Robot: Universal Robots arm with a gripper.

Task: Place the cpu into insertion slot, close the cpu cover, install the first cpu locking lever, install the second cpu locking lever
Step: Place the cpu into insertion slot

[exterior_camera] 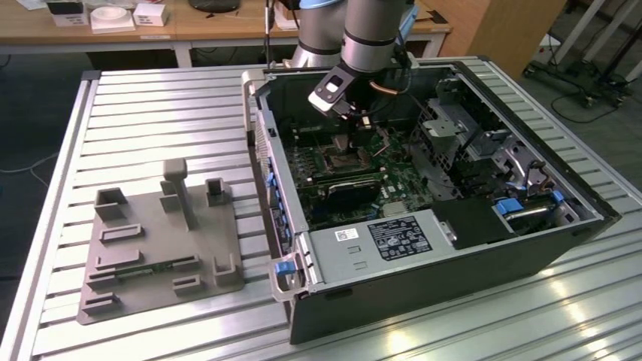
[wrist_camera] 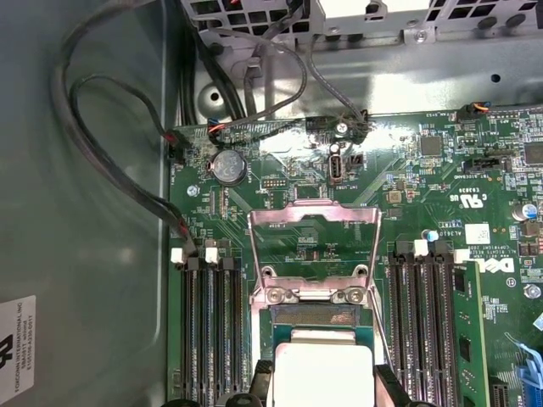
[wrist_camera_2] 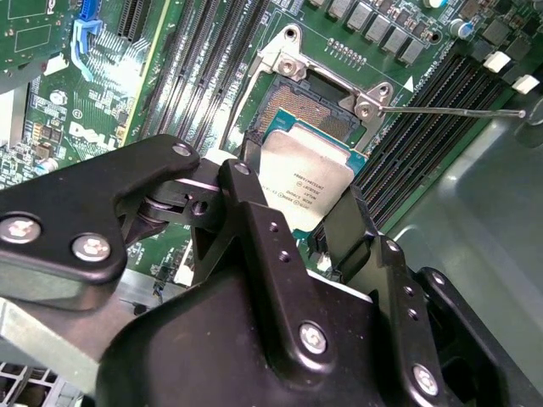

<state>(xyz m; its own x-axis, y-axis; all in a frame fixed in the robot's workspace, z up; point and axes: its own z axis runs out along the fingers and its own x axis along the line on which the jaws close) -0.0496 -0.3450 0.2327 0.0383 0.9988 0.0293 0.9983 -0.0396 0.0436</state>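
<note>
Here, the gripper is clamped on the cpu – one black finger on each of two opposite edges, as both wrist views show. The chip hangs just over one edge of the insertion slot, whose dark centre lies partly uncovered. The cpu cover stands swung back on its hinge – its window shows green board. A thin locking lever juts sideways from the socket's corner.
</note>
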